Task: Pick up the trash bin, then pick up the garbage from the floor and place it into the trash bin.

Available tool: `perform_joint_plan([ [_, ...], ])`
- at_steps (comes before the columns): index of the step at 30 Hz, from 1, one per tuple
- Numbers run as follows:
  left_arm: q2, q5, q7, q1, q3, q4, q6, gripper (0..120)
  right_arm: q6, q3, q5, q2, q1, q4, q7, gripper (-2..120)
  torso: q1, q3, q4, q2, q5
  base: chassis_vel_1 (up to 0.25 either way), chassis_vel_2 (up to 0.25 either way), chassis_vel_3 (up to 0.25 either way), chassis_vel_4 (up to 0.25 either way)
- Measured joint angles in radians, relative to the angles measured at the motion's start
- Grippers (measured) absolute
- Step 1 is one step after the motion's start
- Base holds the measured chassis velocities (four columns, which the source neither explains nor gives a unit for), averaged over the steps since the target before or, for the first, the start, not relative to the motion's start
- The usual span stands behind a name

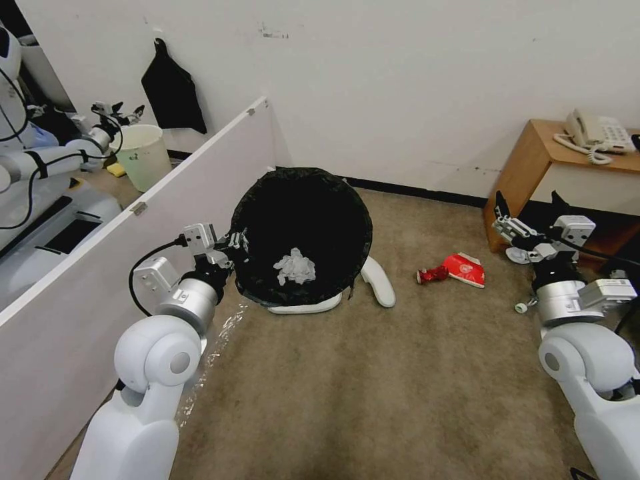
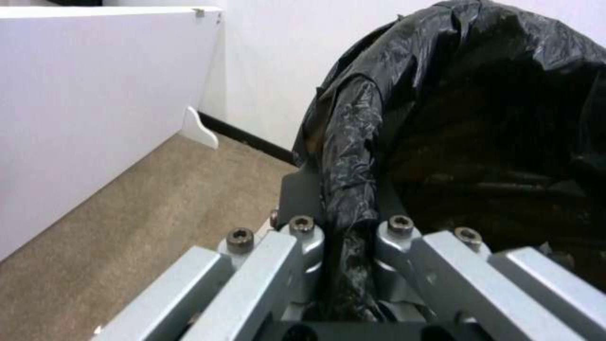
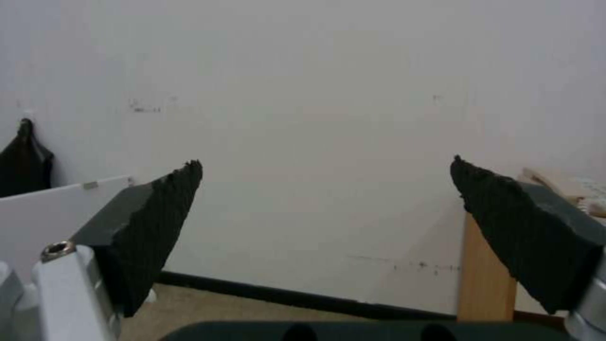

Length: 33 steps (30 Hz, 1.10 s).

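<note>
The trash bin (image 1: 347, 213), lined with a black bag, hangs off the floor, tipped so its mouth faces me. My left gripper (image 1: 239, 240) is shut on its near-left rim; in the left wrist view the left gripper (image 2: 344, 227) pinches the bag fold of the bin (image 2: 505, 118). A crumpled white tissue (image 1: 295, 266) lies inside. On the beige carpet (image 1: 373, 387), two white slippers (image 1: 379, 280) (image 1: 307, 308) sit under and beside the bin. A crushed red can (image 1: 432, 274) and a red paper cup (image 1: 467, 269) lie to the right. My right gripper (image 1: 527, 200) (image 3: 325, 163) hangs open and holds nothing, right of the cup.
A white partition (image 1: 133, 220) runs along the left, with a cream bucket (image 1: 143, 157) and another robot (image 1: 40, 160) beyond it. A wooden table (image 1: 533, 160) with a phone (image 1: 597, 133) stands at the right wall. A strip of clear plastic (image 1: 220, 340) lies by the partition. Open carpet lies in front.
</note>
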Motion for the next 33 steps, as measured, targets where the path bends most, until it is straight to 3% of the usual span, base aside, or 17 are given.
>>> perform_joint_plan([
  [17,-0.007,0.0,0.0,-0.015,0.004,0.026,-0.002,4,0.009,-0.008,0.0,0.004,0.022,-0.031,-0.012,100,0.0,0.0,0.0,0.0,0.0,-0.011,0.019,0.013,-0.014],
  [33,-0.005,-0.001,0.001,-0.01,0.004,0.021,-0.002,4,0.011,-0.017,-0.001,0.004,0.025,-0.033,-0.021,100,0.0,0.0,0.0002,0.0,0.0,-0.127,0.127,0.126,-0.131],
])
